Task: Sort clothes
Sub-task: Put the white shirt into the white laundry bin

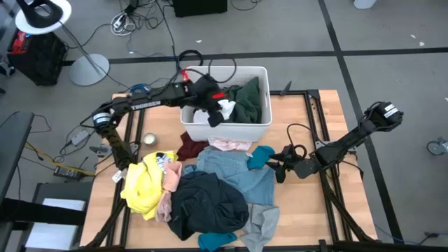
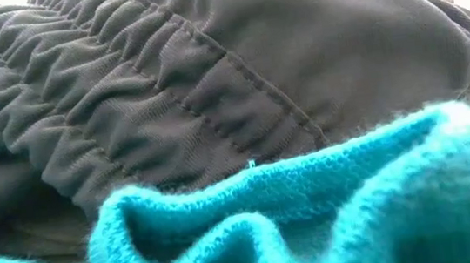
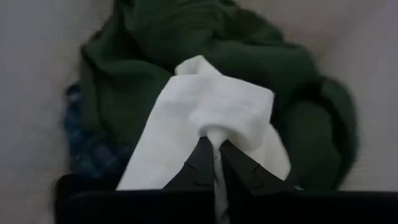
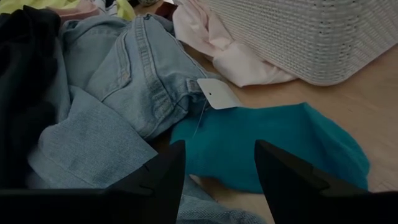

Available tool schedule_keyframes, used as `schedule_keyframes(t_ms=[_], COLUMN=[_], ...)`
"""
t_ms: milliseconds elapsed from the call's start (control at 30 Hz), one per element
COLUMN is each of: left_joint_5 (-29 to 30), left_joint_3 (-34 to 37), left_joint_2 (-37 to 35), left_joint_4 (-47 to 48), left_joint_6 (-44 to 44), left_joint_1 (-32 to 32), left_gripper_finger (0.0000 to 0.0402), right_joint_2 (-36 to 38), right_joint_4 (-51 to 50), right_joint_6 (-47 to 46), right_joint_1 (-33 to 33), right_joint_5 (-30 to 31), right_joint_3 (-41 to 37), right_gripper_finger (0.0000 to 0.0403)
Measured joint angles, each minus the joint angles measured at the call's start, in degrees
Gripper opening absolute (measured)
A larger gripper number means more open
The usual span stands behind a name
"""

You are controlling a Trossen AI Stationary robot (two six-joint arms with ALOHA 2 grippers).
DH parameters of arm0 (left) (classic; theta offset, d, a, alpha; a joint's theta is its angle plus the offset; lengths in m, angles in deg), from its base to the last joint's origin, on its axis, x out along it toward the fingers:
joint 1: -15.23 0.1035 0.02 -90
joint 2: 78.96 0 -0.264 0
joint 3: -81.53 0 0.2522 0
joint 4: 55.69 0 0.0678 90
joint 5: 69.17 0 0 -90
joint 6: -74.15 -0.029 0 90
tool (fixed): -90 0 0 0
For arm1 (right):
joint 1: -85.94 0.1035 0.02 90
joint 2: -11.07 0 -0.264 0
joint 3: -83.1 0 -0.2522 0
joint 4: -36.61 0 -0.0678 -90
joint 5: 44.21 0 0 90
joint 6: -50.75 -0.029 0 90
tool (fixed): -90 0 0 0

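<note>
1. The left gripper hung over the white bin, fingers pinched on a white cloth.
2. The right gripper, fingers apart, faced a teal sock just beside the bin, in front of it.

The white bin holds a dark green garment and a white cloth, with blue plaid fabric beside the green. Just outside the bin lie a pale pink garment, a maroon piece and light blue denim jeans. A teal sock lies near the bin. Farther from the bin are a bright yellow garment and a dark teal-black one.
</note>
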State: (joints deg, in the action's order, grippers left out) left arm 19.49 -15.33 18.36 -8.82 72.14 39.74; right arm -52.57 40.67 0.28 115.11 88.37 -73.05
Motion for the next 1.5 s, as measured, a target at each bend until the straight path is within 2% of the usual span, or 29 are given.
schedule_keyframes(t_ms=[200, 367, 433, 600, 800, 933, 1067, 1233, 1500], left_joint_5=[-10.86, -13.02, -9.82, -8.69, -1.23, -1.93, -3.52, -4.35, -5.72], left_joint_3=[7.28, 8.35, 8.52, 8.44, 8.71, 8.54, 8.51, 8.49, 8.22], left_joint_2=[-0.37, -0.18, 0.23, 0.08, 0.83, 1.18, 2.34, 2.49, -4.87], left_joint_4=[-11.64, -15.83, -17.27, -17.95, -13.15, -12.93, -11.59, -8.71, -7.64], left_joint_6=[2.50, 4.10, 3.81, 4.97, 4.51, 5.36, 5.65, 10.24, 7.04], left_joint_1=[4.66, 7.07, 8.06, 9.30, 9.49, 9.18, 9.25, 9.13, 7.08], left_gripper_finger=[0.0010, 0.0010, 0.0010, 0.0010, 0.0012, 0.0037, 0.0089, 0.0145, 0.0156], right_joint_2=[0.02, 0.01, 0.02, 0.02, 0.02, 0.02, 0.01, 0.00, 0.00], right_joint_4=[0.02, 0.02, 0.00, -0.11, -1.01, -1.22, -1.25, -1.21, -1.27], right_joint_6=[0.06, 0.08, 0.08, 0.07, -0.07, -0.27, -0.47, -0.51, -0.88], right_joint_1=[0.00, 0.00, 0.00, -0.04, -0.13, -0.13, -0.14, -0.13, -0.02], right_joint_5=[-0.01, 0.01, 0.01, 0.30, 0.69, 0.75, 0.77, 0.82, 0.84], right_joint_3=[0.00, 0.00, 0.00, 0.00, -0.02, -0.02, -0.02, -0.02, -0.02], right_gripper_finger=[0.0194, 0.0194, 0.0194, 0.0194, 0.0194, 0.0194, 0.0194, 0.0194, 0.0194])
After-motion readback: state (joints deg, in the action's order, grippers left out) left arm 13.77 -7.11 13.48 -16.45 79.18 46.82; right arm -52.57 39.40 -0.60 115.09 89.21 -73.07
